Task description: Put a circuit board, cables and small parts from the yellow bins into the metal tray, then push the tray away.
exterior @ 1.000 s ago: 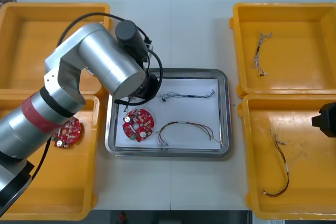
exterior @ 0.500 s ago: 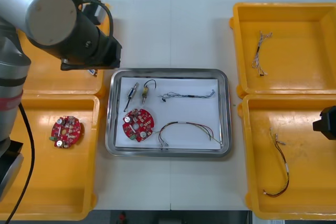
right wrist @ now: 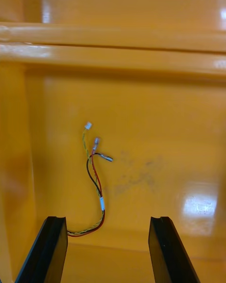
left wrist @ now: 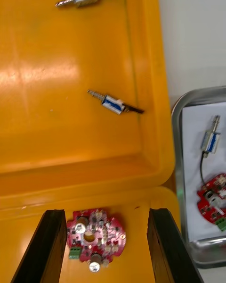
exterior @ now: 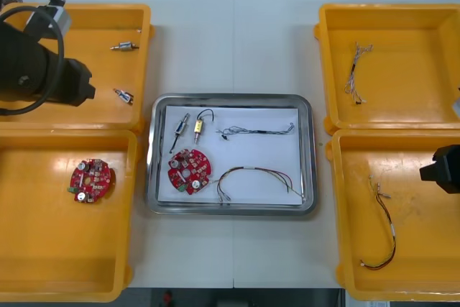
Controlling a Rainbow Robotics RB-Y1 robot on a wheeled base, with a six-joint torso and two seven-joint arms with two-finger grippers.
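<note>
While the left claw (left wrist: pixel 106 212) hangs spread and empty to the left of the tray (exterior: pixel 307 156), the right claw (right wrist: pixel 107 218) hangs spread and empty to the tray's right. The tray, white inside, sits at the middle of the surface (exterior: pixel 233 41). At its near left corner lies a board (exterior: pixel 189 170). Just beyond the board, at the tray's far left corner, lie two small parts (exterior: pixel 180 131), side by side and apart. Right of them a thin cable (exterior: pixel 257 131) stretches along the tray's far side, and a looped cable (exterior: pixel 259 170) with red strands curves along its near side, right of the board and not touching it.

Left of the tray, the far left bin (exterior: pixel 86 11) holds two other parts (exterior: pixel 123 95), well apart from each other; the left arm (exterior: pixel 36 77) is over this bin's left half. The near left bin (exterior: pixel 65 278) holds a second board (exterior: pixel 91 180), which lies on the bin floor, framed by the left claw's fingers (left wrist: pixel 49 245), untouched. Right of the tray, the far right bin (exterior: pixel 388 9) holds a pale cable (exterior: pixel 357 70), and the near right bin (exterior: pixel 345 249) holds a dark cable (right wrist: pixel 94 179) of black, red and yellow strands, lying on the floor beyond the right claw's fingertips; the right arm (exterior: pixel 442 167) is over this bin's right edge.
</note>
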